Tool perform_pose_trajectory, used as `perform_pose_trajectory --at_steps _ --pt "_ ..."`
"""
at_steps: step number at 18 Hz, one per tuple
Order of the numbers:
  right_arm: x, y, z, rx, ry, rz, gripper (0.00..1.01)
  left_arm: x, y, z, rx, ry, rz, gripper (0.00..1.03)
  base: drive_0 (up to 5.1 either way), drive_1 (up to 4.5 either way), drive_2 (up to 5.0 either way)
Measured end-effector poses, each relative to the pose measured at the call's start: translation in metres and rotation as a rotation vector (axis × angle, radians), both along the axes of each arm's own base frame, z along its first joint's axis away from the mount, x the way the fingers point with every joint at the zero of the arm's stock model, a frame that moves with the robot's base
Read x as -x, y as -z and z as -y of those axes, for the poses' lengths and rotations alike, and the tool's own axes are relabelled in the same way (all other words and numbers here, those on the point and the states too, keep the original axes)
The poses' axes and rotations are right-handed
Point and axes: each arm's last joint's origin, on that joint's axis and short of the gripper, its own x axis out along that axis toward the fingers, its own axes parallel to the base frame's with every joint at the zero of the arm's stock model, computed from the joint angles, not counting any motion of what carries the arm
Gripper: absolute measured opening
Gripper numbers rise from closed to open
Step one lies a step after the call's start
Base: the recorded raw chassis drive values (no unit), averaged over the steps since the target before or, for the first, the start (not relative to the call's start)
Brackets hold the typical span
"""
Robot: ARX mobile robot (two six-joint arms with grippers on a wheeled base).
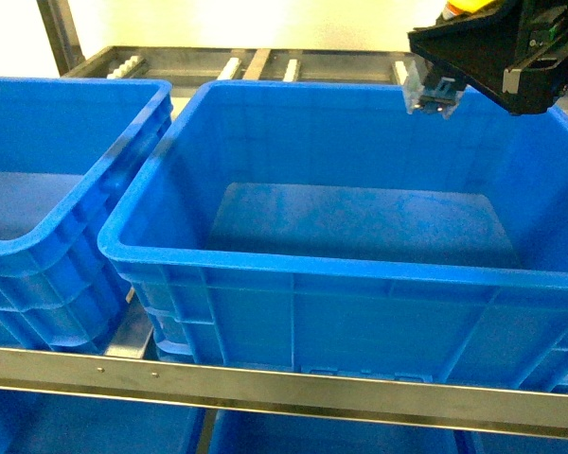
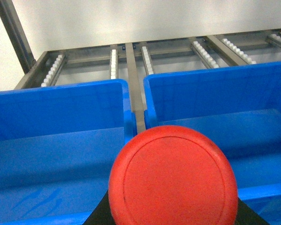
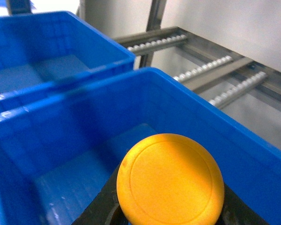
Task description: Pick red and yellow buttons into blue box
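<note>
While each wrist view is filled by a cap, the red button point(image 2: 172, 176) rides in the left gripper and the yellow button point(image 3: 170, 177) in the right gripper point(image 1: 435, 97), just above the blue box point(image 1: 293, 267). Both look light, rigid, slick-capped; blocky bases suit gripping best.

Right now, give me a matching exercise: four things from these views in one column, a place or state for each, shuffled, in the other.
Things:
1. red button
2. yellow button
3. right gripper
4. blue box

Places or states:
A. nothing lying on its floor
B. fills the left wrist view, above two crates
C. over the far right corner of the middle crate in the head view
D. close in the right wrist view, above a crate's interior

Pairs: 1-B, 2-D, 3-C, 4-A
</note>
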Motion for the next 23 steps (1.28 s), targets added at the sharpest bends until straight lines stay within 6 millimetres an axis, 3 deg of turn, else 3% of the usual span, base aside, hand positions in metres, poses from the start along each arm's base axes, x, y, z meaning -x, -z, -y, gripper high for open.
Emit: perform_pose_trajectory --at_steps 2,5,6,7,13,16,18,20,22,23 --pt "-0.015 0.014 0.016 0.076 0.058 -0.002 0.29 0.0 0.0 0.0 0.0 0.0 -0.001 0.24 0.0 0.0 0.0" --pt "-0.019 0.027 0.028 0.131 0.097 -0.025 0.29 0.0 0.0 0.0 0.0 0.0 0.0 0.24 0.0 0.0 0.0" --pt "-0.019 0.027 0.027 0.137 0.094 -0.019 0.35 0.0 0.0 0.0 -0.001 0.0 -0.001 0.24 0.0 0.0 0.0" --pt "-0.019 0.027 0.027 0.139 0.093 -0.017 0.47 0.0 0.0 0.0 0.0 0.0 0.0 0.24 0.0 0.0 0.0" --pt "-0.019 0.027 0.027 0.142 0.093 -0.015 0.68 0.0 0.0 0.0 0.0 0.0 0.0 0.24 0.0 0.0 0.0" --pt "-0.019 0.027 0.027 0.143 0.092 -0.014 0.99 0.0 0.0 0.0 0.0 0.001 0.0 0.24 0.0 0.0 0.0" --pt "-0.019 0.027 0.027 0.143 0.092 -0.014 0.98 0.0 0.0 0.0 0.0 0.0 0.0 0.24 0.0 0.0 0.0" --pt "-0.019 0.027 0.027 0.143 0.092 -0.014 0.98 -0.012 -0.002 0.003 0.01 0.029 0.017 0.24 0.0 0.0 0.0" --pt "-0.019 0.027 0.027 0.143 0.092 -0.014 0.98 -0.042 -0.008 0.016 0.016 0.099 0.032 0.24 0.0 0.0 0.0" --pt "-0.019 0.027 0.027 0.143 0.091 -0.013 0.98 -0.056 0.0 0.021 0.02 0.133 0.011 0.24 0.0 0.0 0.0"
